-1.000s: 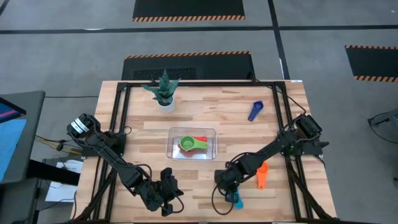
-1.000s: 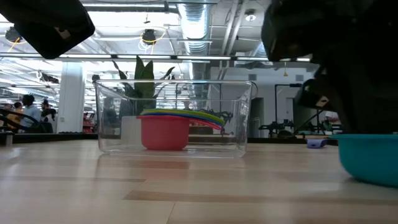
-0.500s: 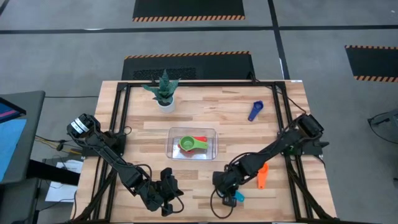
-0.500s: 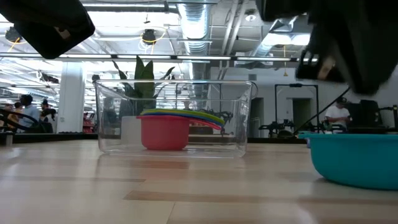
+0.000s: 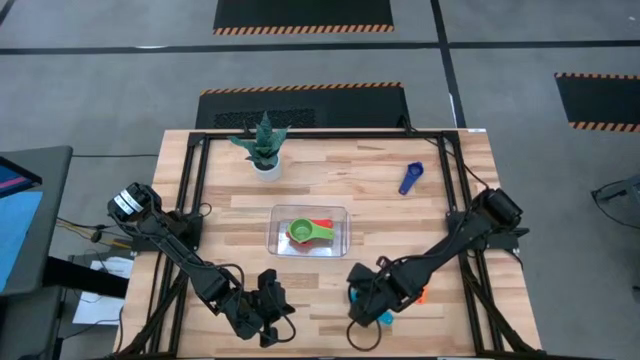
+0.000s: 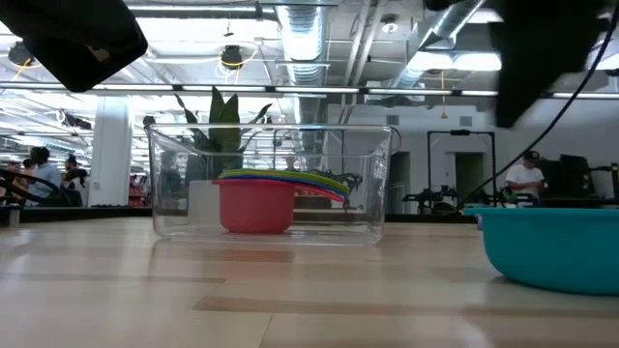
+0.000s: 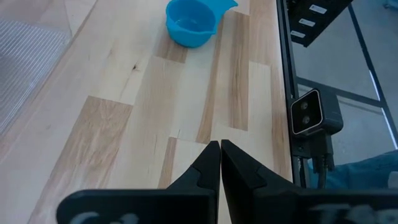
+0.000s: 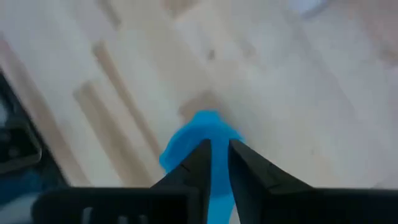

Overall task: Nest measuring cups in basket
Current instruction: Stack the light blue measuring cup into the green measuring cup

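The clear basket [image 5: 308, 232] stands mid-table and holds nested cups, green [image 5: 300, 233] on top and red [image 6: 256, 205] at the bottom. A light blue cup [image 5: 381, 318] sits near the front edge, and my right gripper [image 8: 217, 148] is above it, slightly open. An orange cup [image 5: 422, 294] lies half hidden under the right arm. A dark blue cup [image 5: 410, 178] lies at the far right. My left gripper [image 7: 219, 148] is shut and empty near the front edge, left of the blue cup [image 7: 189, 22]. My right gripper holds nothing between its two fingers. The fingers come from above, slanting down, and hang above the cup. The bowl [image 8: 196, 134] points away from the fingers. The bowl [image 6: 551, 249] appears to sit upright on the table.
A white plant pot [image 5: 265, 152] stands at the far left of the table. A black frame runs round the table's edges, with a small camera [image 7: 314, 112] on it at the front. Bare wood lies between the basket and the front edge.
The light blue cup has slid a short way toward the table's left and then stayed put, still upright. My right arm has risen in the low view and covers less of it than before.
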`<move>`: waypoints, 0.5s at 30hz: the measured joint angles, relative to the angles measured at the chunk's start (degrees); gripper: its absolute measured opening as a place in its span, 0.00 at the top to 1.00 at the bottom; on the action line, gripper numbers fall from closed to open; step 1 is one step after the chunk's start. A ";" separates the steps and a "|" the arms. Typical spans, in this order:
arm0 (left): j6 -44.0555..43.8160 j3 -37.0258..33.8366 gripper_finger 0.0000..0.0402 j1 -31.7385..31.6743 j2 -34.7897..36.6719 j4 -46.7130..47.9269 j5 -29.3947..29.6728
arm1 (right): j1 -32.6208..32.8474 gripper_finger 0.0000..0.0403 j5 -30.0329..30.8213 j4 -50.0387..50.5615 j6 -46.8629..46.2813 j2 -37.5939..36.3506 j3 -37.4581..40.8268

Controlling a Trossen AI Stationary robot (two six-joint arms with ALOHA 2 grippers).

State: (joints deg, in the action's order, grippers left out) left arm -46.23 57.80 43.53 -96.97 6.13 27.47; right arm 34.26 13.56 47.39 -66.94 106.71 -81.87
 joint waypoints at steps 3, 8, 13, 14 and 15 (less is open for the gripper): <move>0.04 0.00 1.00 0.00 0.00 0.02 -0.05 | 0.09 0.75 -1.98 0.55 1.27 0.33 0.02; 0.08 0.00 1.00 0.00 0.00 0.25 -0.05 | -0.59 0.60 -1.86 0.97 1.42 0.22 0.02; 0.10 0.00 1.00 0.00 0.00 0.90 -0.05 | -1.08 0.47 -1.71 1.91 1.47 1.07 0.01; 0.10 0.00 1.00 -0.02 0.00 0.98 -0.05 | -1.12 0.46 -1.72 1.91 1.47 1.69 0.02; 0.10 0.00 1.00 -0.02 0.00 0.98 -0.05 | -1.14 0.44 -1.80 2.01 1.54 2.36 0.07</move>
State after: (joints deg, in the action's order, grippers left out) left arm -46.13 57.80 43.51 -96.97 7.11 27.42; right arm 33.12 11.77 49.40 -65.39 109.07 -81.79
